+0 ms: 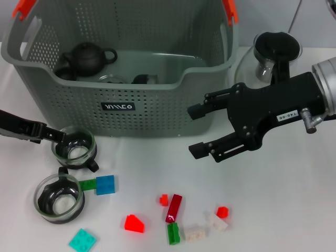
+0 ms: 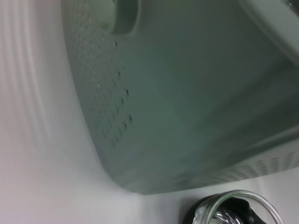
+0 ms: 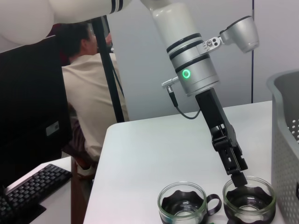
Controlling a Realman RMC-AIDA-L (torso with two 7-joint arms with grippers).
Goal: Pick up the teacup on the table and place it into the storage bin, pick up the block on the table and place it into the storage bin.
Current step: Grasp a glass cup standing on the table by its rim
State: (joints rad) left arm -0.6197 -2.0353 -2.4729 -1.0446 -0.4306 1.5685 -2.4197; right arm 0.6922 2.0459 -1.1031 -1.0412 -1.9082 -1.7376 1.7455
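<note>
Left pincer [image 1: 59,137] at the rim of the cup [image 1: 74,148] nearer the bin [image 1: 121,68].

This cup sits by the surface's [image 1: 294,199] left edge, just in front of the bin's front wall, and the left pincer's tip reaches its rim from the left edge; whether it grips I cannot tell. The cup is clear glass, dark inside, handle toward the front edge, with a second cup [image 1: 59,198] just beyond that. The right pincer [image 1: 202,131], released, hovers before the bin's right end, well apart from both, above scattered blocks [image 1: 173,208].
</note>
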